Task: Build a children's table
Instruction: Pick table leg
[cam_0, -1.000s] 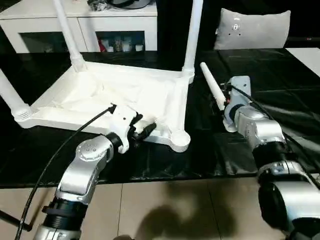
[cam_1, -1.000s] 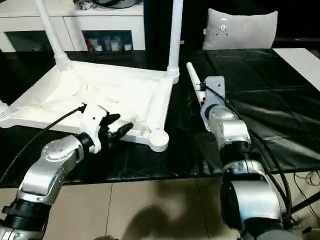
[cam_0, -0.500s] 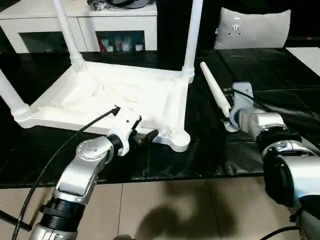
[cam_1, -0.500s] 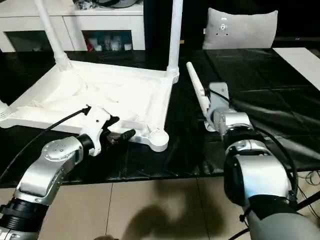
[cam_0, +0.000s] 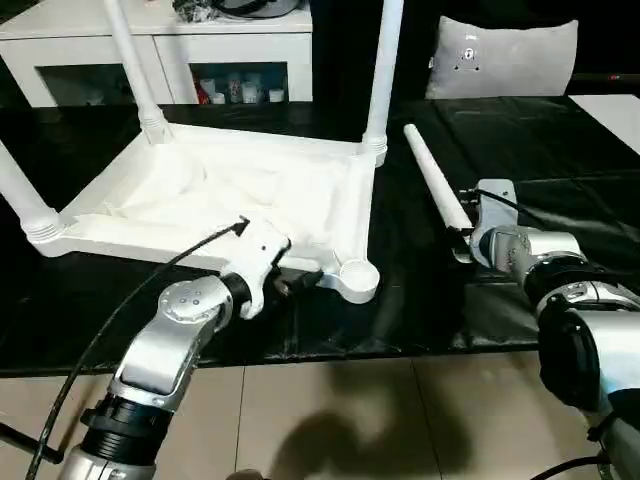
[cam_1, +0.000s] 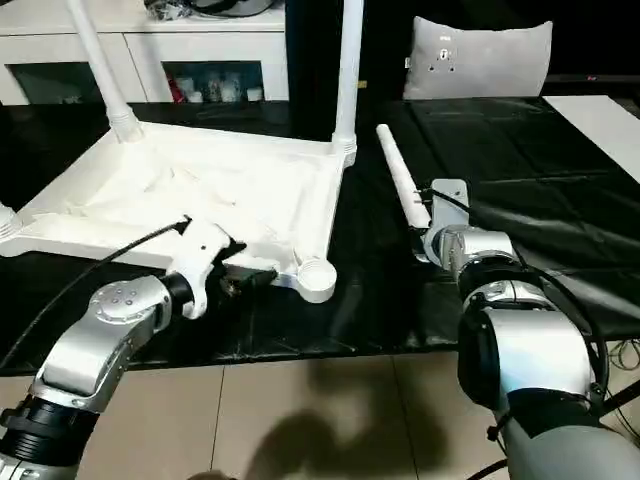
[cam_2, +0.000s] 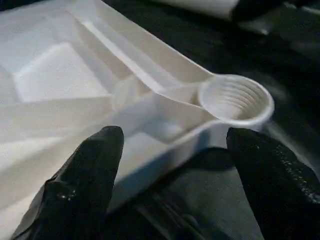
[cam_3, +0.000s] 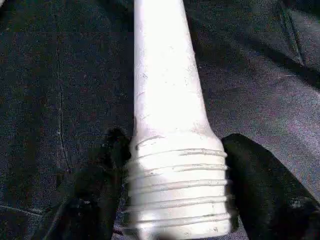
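White plastic children's table, upside down and part-assembled

The rectangular white plastic tabletop (cam_0: 230, 200) lies ribbed underside up on the black surface, three round tapered white legs (cam_0: 382, 70) standing upright in its corner sockets. The near corner's threaded socket (cam_2: 235, 97) is empty. The fourth white leg (cam_0: 435, 180) lies in the right gripper just beside the top, threaded end (cam_3: 177, 185) nearest the robot.

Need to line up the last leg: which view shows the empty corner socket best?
The left wrist view: the empty socket sits close, its inner threads visible. Both eye views show it small at the tabletop's near corner; the right wrist view shows the fourth leg.
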